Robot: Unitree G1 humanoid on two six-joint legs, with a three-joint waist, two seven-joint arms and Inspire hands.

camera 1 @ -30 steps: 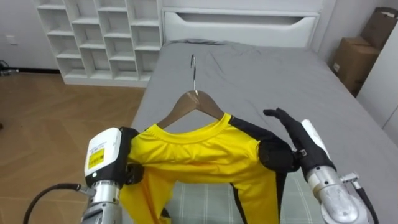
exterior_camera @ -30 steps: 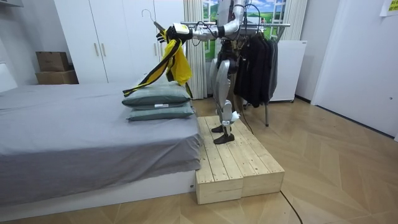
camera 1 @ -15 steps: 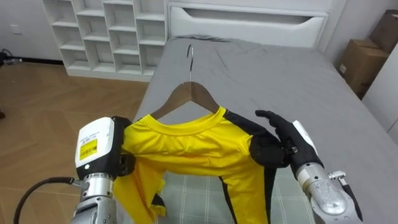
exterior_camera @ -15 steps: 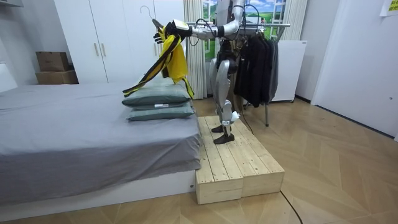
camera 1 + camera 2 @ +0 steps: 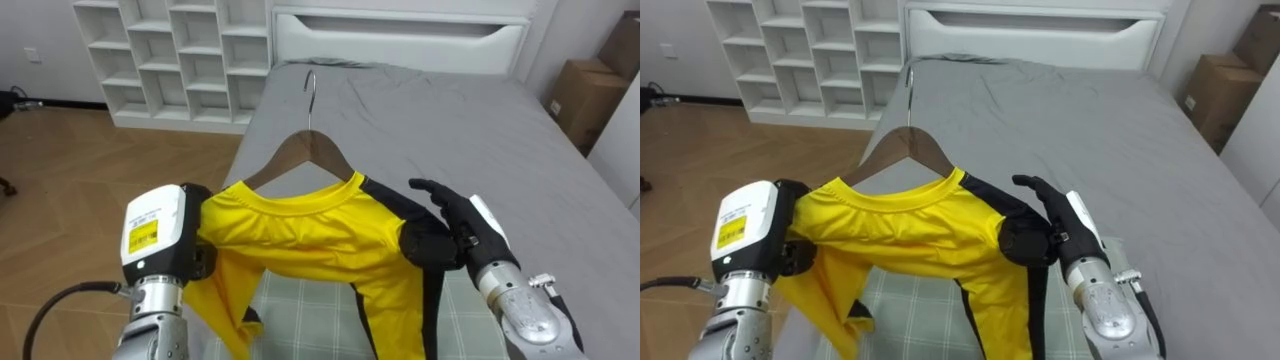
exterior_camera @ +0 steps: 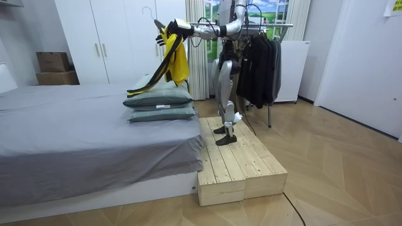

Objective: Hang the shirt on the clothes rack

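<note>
Yellow shirt (image 5: pixel 300 240) with black side panels hangs on a wooden hanger (image 5: pixel 310 155), held up in the air between the two hands. The hanger's wire hook rises above and ahead of both hands, and its wooden neck shows over the collar.

The left hand (image 5: pixel 205 263) is at the shirt's left shoulder and is tucked into the yellow cloth, gripping it. The right hand (image 5: pixel 445 225) is at the shirt's right shoulder, its palm against the black panel. Its fingers (image 5: pixel 432 190) look stretched out and relaxed above the shoulder seam rather than curled round anything, though dark hand on dark cloth makes this hard to read.

Below both hands the shirt's body drops toward a checked pillow (image 5: pixel 310 320). Beyond the hands lies the grey bed (image 5: pixel 480 130) with its white headboard (image 5: pixel 400 35). A white cubby shelf (image 5: pixel 170 50) stands ahead and to the left of the left hand. Cardboard boxes (image 5: pixel 575 100) stand far out to the right of the right hand.

In the room view the robot stands upright on a wooden platform (image 6: pixel 239 166) beside the bed. Both arms reach out at shoulder height toward the room view's left, over two stacked pillows (image 6: pixel 160 103). The shirt's lower end hangs near the upper one. Behind the robot stands a clothes rack (image 6: pixel 260 63) of dark garments.
</note>
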